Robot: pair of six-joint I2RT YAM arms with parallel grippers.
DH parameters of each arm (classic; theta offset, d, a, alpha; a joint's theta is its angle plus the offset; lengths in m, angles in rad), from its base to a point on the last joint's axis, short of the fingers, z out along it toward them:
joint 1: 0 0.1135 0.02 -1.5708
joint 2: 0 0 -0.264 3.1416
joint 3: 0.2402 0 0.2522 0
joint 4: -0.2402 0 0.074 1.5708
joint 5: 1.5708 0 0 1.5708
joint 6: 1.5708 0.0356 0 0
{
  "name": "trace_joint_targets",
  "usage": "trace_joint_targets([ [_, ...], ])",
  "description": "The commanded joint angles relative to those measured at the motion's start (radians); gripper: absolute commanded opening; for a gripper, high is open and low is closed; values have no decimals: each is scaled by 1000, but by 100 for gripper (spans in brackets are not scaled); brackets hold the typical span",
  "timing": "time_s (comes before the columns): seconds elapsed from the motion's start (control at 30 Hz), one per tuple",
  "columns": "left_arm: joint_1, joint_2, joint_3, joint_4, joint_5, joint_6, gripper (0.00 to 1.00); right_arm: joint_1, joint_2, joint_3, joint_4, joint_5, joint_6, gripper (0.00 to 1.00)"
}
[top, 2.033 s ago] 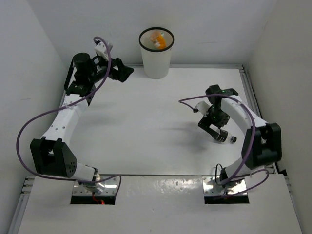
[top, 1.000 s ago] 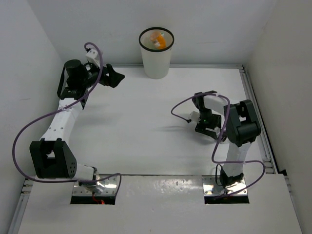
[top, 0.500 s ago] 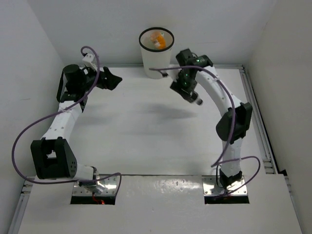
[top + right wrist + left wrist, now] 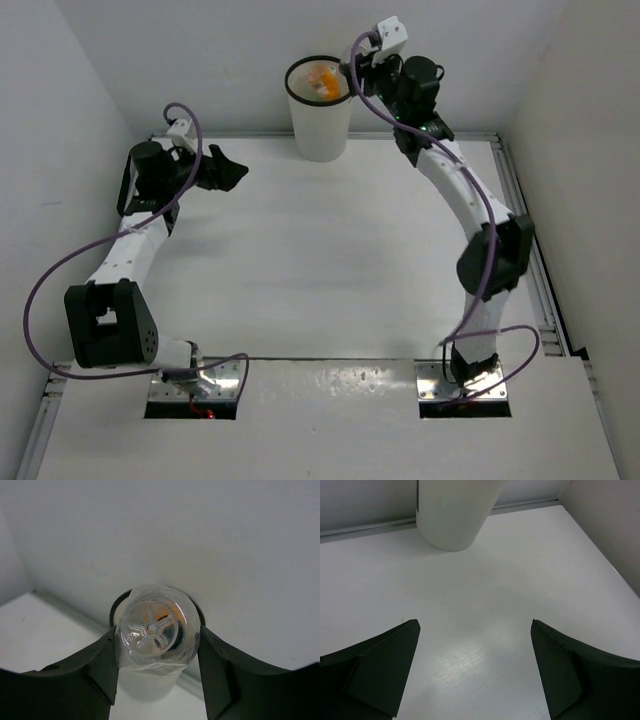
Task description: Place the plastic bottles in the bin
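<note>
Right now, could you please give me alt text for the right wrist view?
The right claw grips a clear plastic bottle, seen base-on between its two black fingers. Beyond the bottle stands the white bin with a thin black rim, against a white wall.

The left wrist view crops the bin (image 4: 452,515) at 12 o'clock, so its rim is unseen. From the right wrist, the clear bottle (image 4: 152,630), base-on, covers most of the bin's mouth, and its label is hidden. Overhead, the bottle cannot be made out at the right end effector (image 4: 352,72), at the bin's 3 o'clock.

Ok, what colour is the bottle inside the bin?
Orange bottle, clearest in the top external view, inside the bin.
</note>
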Motion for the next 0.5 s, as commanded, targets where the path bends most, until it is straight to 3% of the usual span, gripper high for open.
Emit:
trace_joint_targets([
  [0.0, 20, -21, -20, 52, 9, -10, 100, -14, 195, 114, 395, 118, 116, 0],
  [0.13, 29, -21, -29, 52, 9, -10, 100, -32, 358, 332, 413, 167, 162, 0],
  [0.37, 58, -12, -58, 43, 9, 8, 100, -43, 485, 348, 508, 167, 158, 1],
  [0.47, 69, -12, -67, 43, 9, 8, 100, -41, 515, 339, 506, 173, 158, 7],
])
